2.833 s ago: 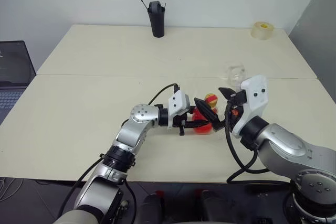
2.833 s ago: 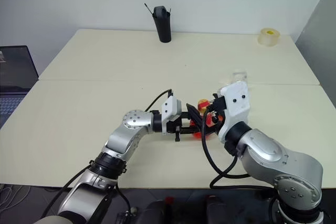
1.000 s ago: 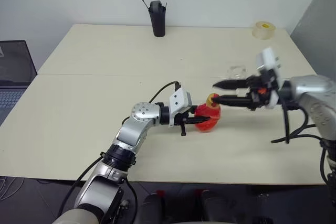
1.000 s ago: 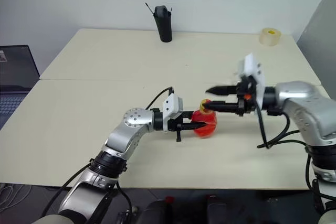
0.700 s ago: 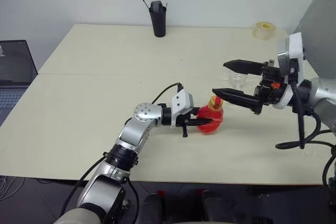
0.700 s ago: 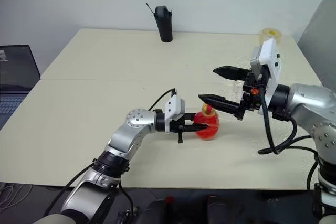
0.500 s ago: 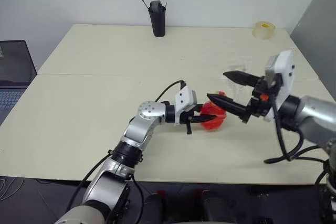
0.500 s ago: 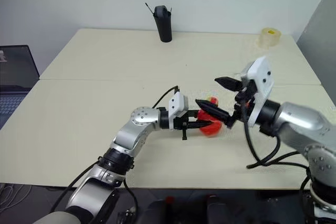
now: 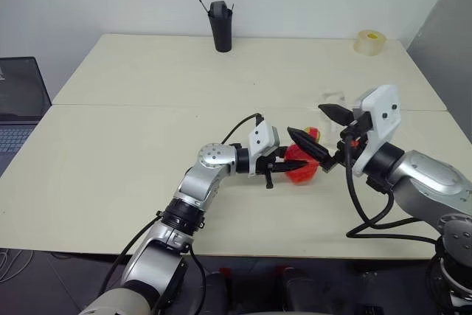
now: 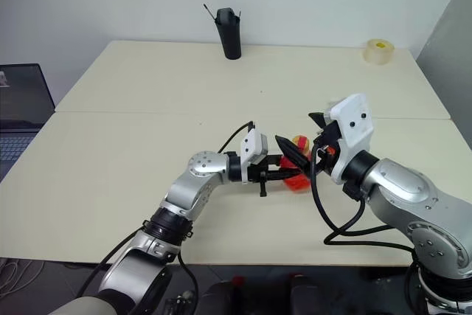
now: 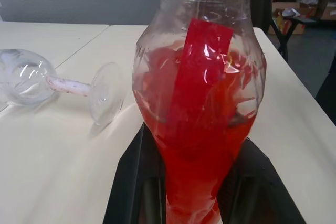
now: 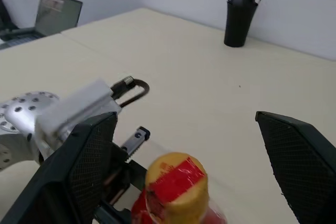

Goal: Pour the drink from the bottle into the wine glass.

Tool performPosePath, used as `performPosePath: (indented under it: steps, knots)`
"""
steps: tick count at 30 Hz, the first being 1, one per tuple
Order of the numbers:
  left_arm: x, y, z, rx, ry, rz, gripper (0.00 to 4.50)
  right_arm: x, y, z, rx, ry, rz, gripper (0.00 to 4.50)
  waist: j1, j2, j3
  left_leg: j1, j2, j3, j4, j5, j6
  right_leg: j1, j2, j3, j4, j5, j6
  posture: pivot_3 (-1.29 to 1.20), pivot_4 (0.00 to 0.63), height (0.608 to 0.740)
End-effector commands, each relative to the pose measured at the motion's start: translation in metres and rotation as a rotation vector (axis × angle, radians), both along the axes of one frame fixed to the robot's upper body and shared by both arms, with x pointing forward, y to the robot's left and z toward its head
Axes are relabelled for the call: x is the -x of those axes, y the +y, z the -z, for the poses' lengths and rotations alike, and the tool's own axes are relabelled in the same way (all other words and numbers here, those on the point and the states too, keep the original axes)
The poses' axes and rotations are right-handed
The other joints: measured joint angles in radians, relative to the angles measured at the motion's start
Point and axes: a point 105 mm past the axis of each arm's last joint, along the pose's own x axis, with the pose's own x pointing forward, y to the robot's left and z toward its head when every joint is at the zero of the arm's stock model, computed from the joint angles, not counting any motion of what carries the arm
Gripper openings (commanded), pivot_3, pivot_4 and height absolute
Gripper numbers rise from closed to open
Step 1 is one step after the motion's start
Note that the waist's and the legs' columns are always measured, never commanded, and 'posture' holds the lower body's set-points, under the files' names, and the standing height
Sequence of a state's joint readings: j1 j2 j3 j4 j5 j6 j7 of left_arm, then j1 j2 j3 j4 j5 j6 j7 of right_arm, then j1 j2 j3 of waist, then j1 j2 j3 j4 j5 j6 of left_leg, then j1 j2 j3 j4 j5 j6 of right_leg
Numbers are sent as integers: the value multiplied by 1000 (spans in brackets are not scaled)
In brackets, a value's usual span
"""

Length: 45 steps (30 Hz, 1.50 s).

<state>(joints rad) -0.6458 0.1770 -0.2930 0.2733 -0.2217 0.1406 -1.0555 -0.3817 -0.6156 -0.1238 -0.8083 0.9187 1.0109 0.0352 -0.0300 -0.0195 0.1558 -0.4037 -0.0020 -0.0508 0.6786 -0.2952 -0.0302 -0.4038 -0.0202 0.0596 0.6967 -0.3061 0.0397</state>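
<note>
The tabletop (image 9: 147, 153), pale cream and made of two joined panels, carries everything described here. A laptop (image 9: 21, 105) sits off its left edge.

Right arm and right gripper (image 9: 318, 125): the arm reaches in from the near right corner, and the two black fingers stand spread wide with nothing between them. In the right wrist view one finger (image 12: 86, 166) lies to each side of the yellow cap (image 12: 176, 182), clear of it.

Left arm and left gripper (image 9: 286, 169): the arm comes from the near edge toward the middle of the tabletop, its fingers clamped tight on the lower body of the bottle (image 9: 301, 167).

Black holder (image 9: 220, 26): upright near the far edge, left of centre, with thin sticks rising from it.

The bottle stands upright, right of centre on the near panel. The drink (image 11: 199, 150), bright red, fills its bulging body, and a red label (image 11: 202, 72) runs down its side.

The wine glass (image 11: 58, 85) lies on its side just beyond the bottle toward the right edge, bowl, stem and foot resting on the surface.

Tape roll (image 9: 368, 41): yellowish, at the far right corner.
</note>
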Motion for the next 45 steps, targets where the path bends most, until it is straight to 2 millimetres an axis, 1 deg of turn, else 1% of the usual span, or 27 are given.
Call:
performPosePath:
  steps: [1, 3, 12, 16, 18, 20, 22, 23, 28, 32, 39, 42, 45]
  knots:
    - [4, -2, -23, 54, -83, 11, 792, -3, -1, -5, -25, -44, 37, 4500, 0, 0, 0, 0, 0, 0, 0, 0, 0, 0, 0, 0, 0, 0, 0, 0, 150, 740]
    - [4, -2, -23, 54, -83, 7, 792, -4, -1, -2, -26, -39, 40, 4500, 0, 0, 0, 0, 0, 0, 0, 0, 0, 0, 0, 0, 0, 0, 0, 0, 150, 740]
    - [4, 0, -23, 51, -84, -3, 791, -15, 0, -4, -51, -60, 71, 4500, 0, 0, 0, 0, 0, 0, 0, 0, 0, 0, 0, 0, 0, 0, 0, 0, 150, 740]
    - [3, 0, -24, 50, -86, -3, 791, -16, -4, -3, -51, -61, 84, 4500, 0, 0, 0, 0, 0, 0, 0, 0, 0, 0, 0, 0, 0, 0, 0, 0, 150, 740]
    - [3, 0, -24, 49, -87, -2, 791, -14, -10, -2, -42, -61, 94, 4500, 0, 0, 0, 0, 0, 0, 0, 0, 0, 0, 0, 0, 0, 0, 0, 0, 150, 740]
    - [3, 0, -23, 47, -88, -1, 791, -10, -14, -7, -61, -72, 92, 4500, 0, 0, 0, 0, 0, 0, 0, 0, 0, 0, 0, 0, 0, 0, 0, 0, 150, 740]
    - [2, 1, -22, 43, -86, -4, 791, -3, -12, -15, -100, -90, 55, 4500, 0, 0, 0, 0, 0, 0, 0, 0, 0, 0, 0, 0, 0, 0, 0, 0, 150, 740]
    - [2, 1, -21, 42, -84, -6, 791, 0, -10, -17, -109, -90, 40, 4500, 0, 0, 0, 0, 0, 0, 0, 0, 0, 0, 0, 0, 0, 0, 0, 0, 150, 740]
    - [2, 1, -20, 41, -83, -6, 787, 13, -13, -5, -91, -42, 16, 4500, 0, 0, 0, 0, 0, 0, 0, 0, 0, 0, 0, 0, 0, 0, 0, 0, 150, 740]
    - [1, 2, -20, 38, -85, -8, 772, 23, -14, 0, -87, -16, -11, 4500, 0, 0, 0, 0, 0, 0, 0, 0, 0, 0, 0, 0, 0, 0, 0, 0, 150, 740]
    - [1, 2, -19, 35, -84, -5, 772, 28, -24, 4, -63, 10, 6, 4500, 0, 0, 0, 0, 0, 0, 0, 0, 0, 0, 0, 0, 0, 0, 0, 0, 150, 740]
    - [1, 2, -19, 35, -84, -4, 772, 31, -19, 2, -60, 11, -33, 4500, 0, 0, 0, 0, 0, 0, 0, 0, 0, 0, 0, 0, 0, 0, 0, 0, 150, 740]
    - [1, 1, -19, 35, -84, -3, 772, 25, -13, -1, -48, -5, -35, 4500, -2, 0, 0, 0, 0, 0, 0, 0, 0, 0, 0, 0, 0, 0, 0, 0, 150, 740]
